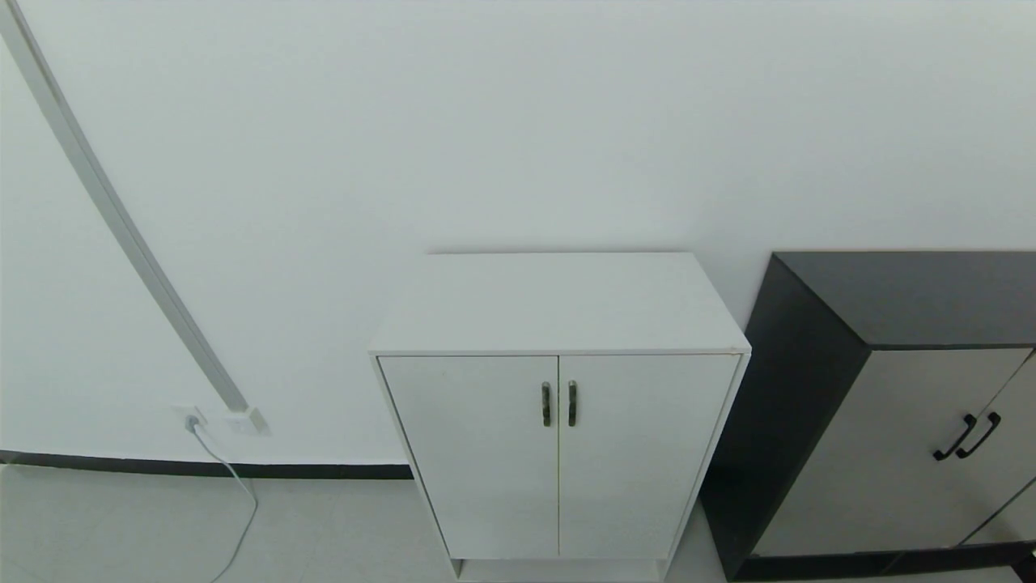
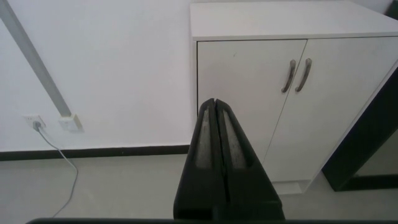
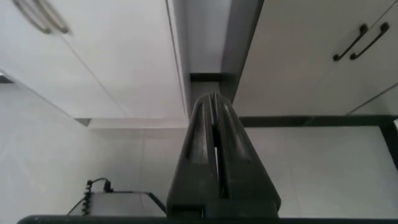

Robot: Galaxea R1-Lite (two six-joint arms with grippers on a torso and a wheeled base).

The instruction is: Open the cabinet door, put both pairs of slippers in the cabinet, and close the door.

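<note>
A white cabinet stands against the wall with both doors closed. Two dark handles meet at the middle seam. In the left wrist view the same cabinet and its handles lie ahead, and my left gripper is shut with nothing in it, some way short of the left door. My right gripper is shut and holds nothing, well above the floor in front of the gap between the white cabinet and the black one.
A black cabinet with grey doors stands right beside the white one. A wall socket with a grey cable sits at the left, under a slanted conduit. A dark object lies on the tiled floor.
</note>
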